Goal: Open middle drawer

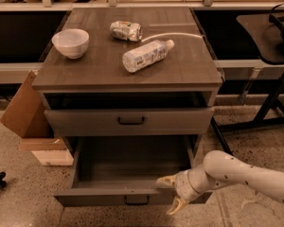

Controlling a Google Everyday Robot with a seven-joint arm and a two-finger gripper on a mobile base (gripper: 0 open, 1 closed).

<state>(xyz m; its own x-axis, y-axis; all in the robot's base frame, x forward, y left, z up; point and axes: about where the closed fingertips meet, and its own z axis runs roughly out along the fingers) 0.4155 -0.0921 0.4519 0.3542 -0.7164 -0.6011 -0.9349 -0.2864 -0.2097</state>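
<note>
The top drawer is the dark wood-grain front with a small black bar handle, just under the dark gap below the cabinet top; it sits flush with the cabinet. Below it the middle drawer is pulled out and empty. My gripper on the white arm is at the right end of the middle drawer's front panel, well below and right of the top drawer's handle. Its fingers are spread, one at the panel's top edge and one lower. It holds nothing.
On the cabinet top stand a white bowl, a lying plastic bottle and a crushed can. A cardboard box leans at the left. A black stand is at the right.
</note>
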